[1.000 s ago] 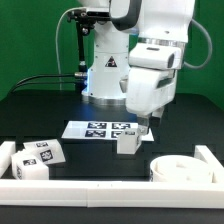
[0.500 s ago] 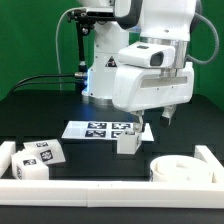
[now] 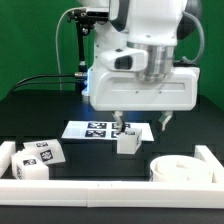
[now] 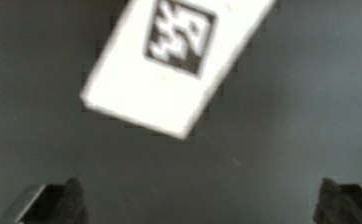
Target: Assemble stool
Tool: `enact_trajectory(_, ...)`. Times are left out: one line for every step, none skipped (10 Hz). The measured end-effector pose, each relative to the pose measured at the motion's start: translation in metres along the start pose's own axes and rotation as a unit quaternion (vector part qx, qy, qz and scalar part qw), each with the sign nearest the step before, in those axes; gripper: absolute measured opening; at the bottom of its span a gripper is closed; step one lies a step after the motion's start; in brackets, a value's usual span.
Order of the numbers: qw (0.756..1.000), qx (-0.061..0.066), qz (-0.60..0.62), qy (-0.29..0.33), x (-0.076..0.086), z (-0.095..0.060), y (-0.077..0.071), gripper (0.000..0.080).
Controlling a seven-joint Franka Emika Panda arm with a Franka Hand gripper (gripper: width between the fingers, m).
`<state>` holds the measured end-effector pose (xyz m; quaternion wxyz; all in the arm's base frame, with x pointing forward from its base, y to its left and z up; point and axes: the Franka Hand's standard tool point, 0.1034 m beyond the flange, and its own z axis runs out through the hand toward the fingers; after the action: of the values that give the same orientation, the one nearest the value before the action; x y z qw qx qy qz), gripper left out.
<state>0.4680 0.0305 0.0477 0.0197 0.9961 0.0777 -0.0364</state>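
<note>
My gripper [image 3: 141, 122] hangs open and empty just above the table, behind a white stubby leg [image 3: 128, 142] that lies by the marker board [image 3: 95, 129]. In the wrist view the gripper [image 4: 204, 205] has its two dark fingers [image 4: 53, 203] wide apart over bare black table. The tagged white leg [image 4: 169, 60] lies tilted beyond them, not between them. Two more tagged legs [image 3: 38, 158] lie at the exterior view's left. The round disc seat [image 3: 180, 168] lies at the exterior view's right, by the front rail.
Long white frame rails [image 3: 100, 187] run along the front of the black table, with short ends at both sides. The robot's base [image 3: 105, 75] stands at the back behind the marker board.
The gripper has turned about its vertical axis, so its broad side now faces the exterior camera and both fingers show spread apart. The leg, seat and other parts have not moved.
</note>
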Motion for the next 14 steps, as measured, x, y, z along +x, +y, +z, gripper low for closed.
enact_trajectory(1.000,0.003,0.026,0.008,0.005,-0.002,-0.004,0.0648)
enact_trajectory(0.998,0.007,0.054,0.006,0.004,-0.001,-0.006,0.0648)
enact_trajectory(0.996,0.012,0.089,0.006,0.004,-0.001,-0.008,0.0648)
enact_trajectory(0.993,0.019,0.115,0.004,0.004,-0.001,-0.007,0.0648)
enact_trajectory(0.985,0.044,0.169,0.000,0.006,-0.003,0.008,0.0648)
enact_trajectory(0.974,0.060,0.218,-0.009,0.008,-0.005,0.017,0.0648)
enact_trajectory(0.969,0.074,0.232,-0.028,0.008,-0.004,0.023,0.0648)
enact_trajectory(0.967,0.085,0.233,-0.055,0.008,-0.002,0.027,0.0648)
enact_trajectory(0.968,0.084,0.233,-0.050,0.011,-0.002,0.028,0.0648)
enact_trajectory(0.968,0.084,0.232,-0.053,0.010,-0.001,0.027,0.0648)
enact_trajectory(0.975,0.093,0.183,-0.079,0.005,0.000,0.025,0.0648)
enact_trajectory(0.982,0.102,0.134,-0.088,0.008,0.003,0.023,0.0648)
enact_trajectory(0.977,0.117,0.116,-0.133,0.004,0.003,0.020,0.0648)
enact_trajectory(0.971,0.132,0.107,-0.167,0.009,0.003,0.023,0.0648)
